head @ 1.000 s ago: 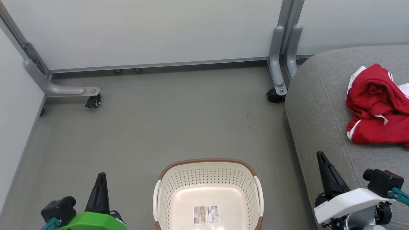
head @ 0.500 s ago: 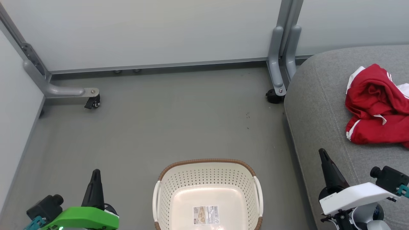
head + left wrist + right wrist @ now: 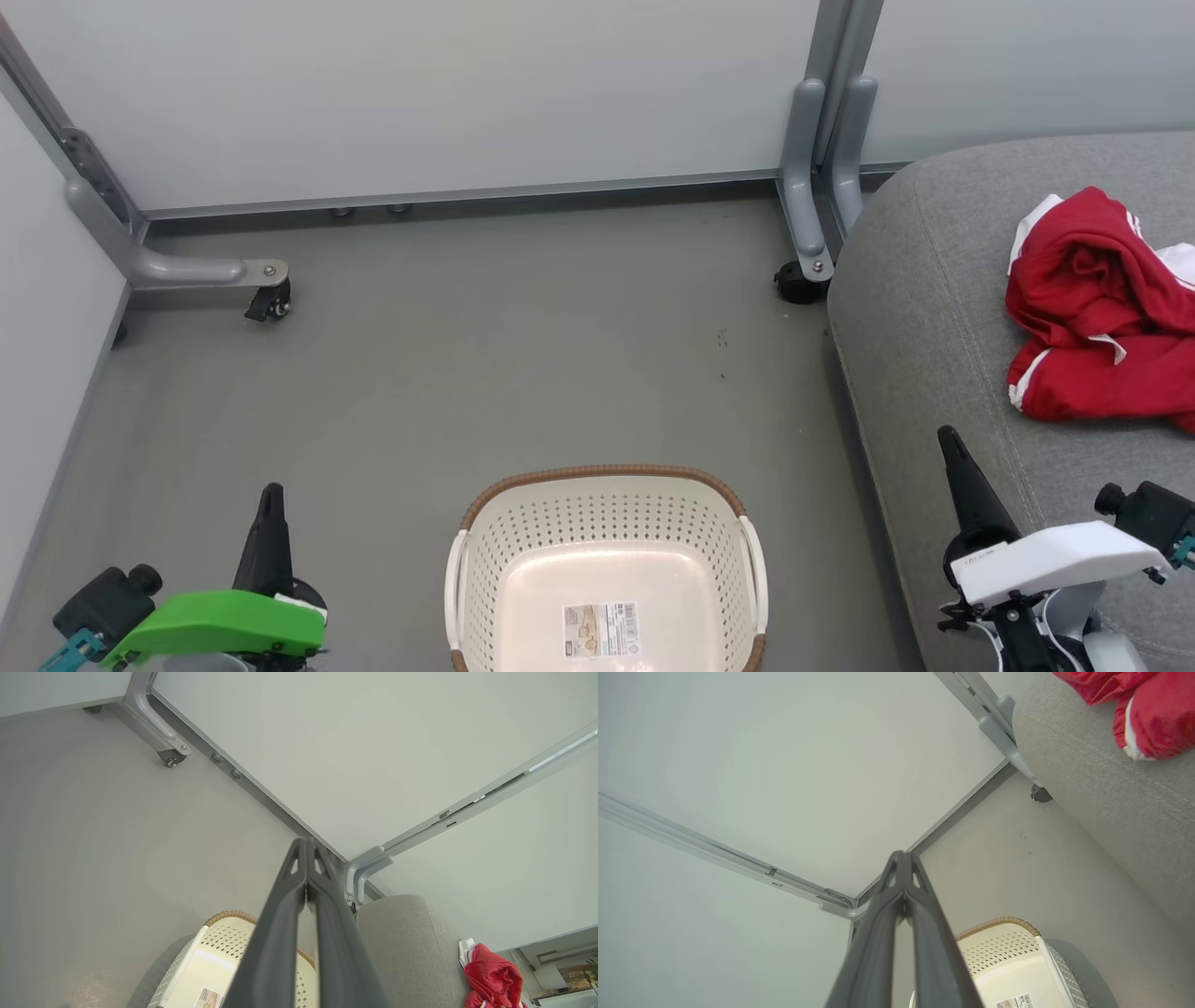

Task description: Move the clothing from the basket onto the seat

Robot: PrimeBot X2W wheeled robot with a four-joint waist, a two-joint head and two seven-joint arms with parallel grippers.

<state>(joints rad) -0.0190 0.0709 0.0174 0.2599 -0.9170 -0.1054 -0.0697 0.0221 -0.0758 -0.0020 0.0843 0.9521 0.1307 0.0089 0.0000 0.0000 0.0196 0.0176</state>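
Grey floor (image 3: 467,355): basket (image 3: 607,471) bare inside, as far as seen. Clothing (image 3: 1102,317) heaped on seat (image 3: 924,308). Left gripper (image 3: 272,499) and right gripper (image 3: 952,448) closed, holding nothing. Risk: right arm swinging near seat could snag heap

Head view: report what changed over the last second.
Both arms spread outward: the left gripper slid leftward and the right gripper rightward. Both stayed shut and empty; nothing was grasped or released. The clothing stayed heaped on the seat, and the basket stayed empty on the floor.
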